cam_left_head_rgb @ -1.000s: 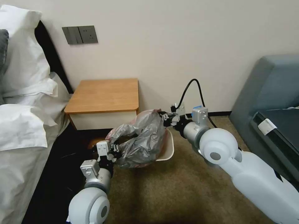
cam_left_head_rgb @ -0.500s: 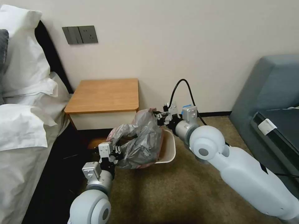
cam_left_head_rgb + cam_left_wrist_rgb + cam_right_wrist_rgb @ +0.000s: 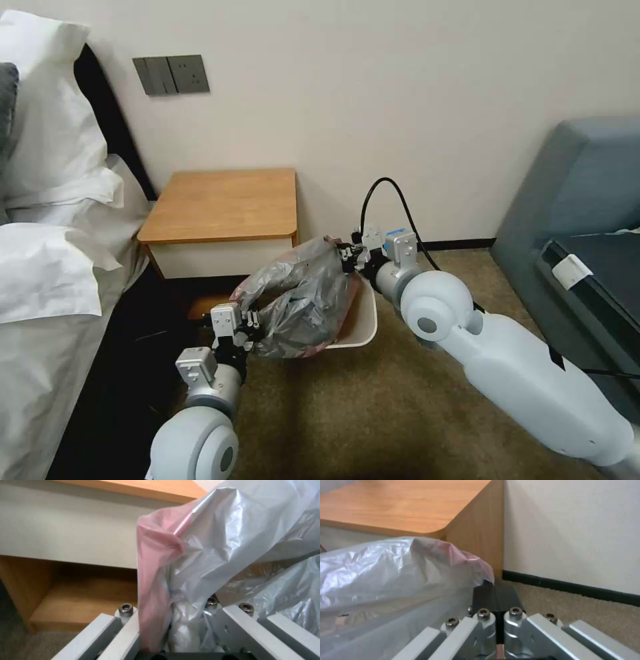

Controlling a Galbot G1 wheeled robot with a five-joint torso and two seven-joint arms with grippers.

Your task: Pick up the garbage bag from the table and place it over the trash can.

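Plastic film of the garbage bag (image 3: 303, 300) hangs stretched between both grippers, draped over the trash can (image 3: 365, 319), whose cream rim shows at the bag's 3 o'clock side and near corner. Compared with a second ago, the right gripper (image 3: 347, 255) has drawn in toward the table (image 3: 223, 203) and sits lower, so the bag's far corner has sunk closer to the can's back rim; its cable loop has swung in with it. The left gripper (image 3: 248, 327) has barely shifted and stays at the bag's 8 o'clock corner.

In the left wrist view the left gripper's jaws are clamped on a bunched fold of pink-edged film (image 3: 186, 562). In the right wrist view the right gripper's dark pads (image 3: 486, 597) are pressed together, pinching the bag's pink-tinted edge (image 3: 453, 551).

The table stands at 11 o'clock from the can, its top bare, its right side just beside the bag's upper corner. The wall (image 3: 400, 100) runs behind at 12 o'clock. A bed with white pillows (image 3: 47, 200) lies at 9 o'clock, a grey sofa (image 3: 587, 200) at 3 o'clock. Open carpet (image 3: 347, 413) lies at 6 o'clock, between the two arms.
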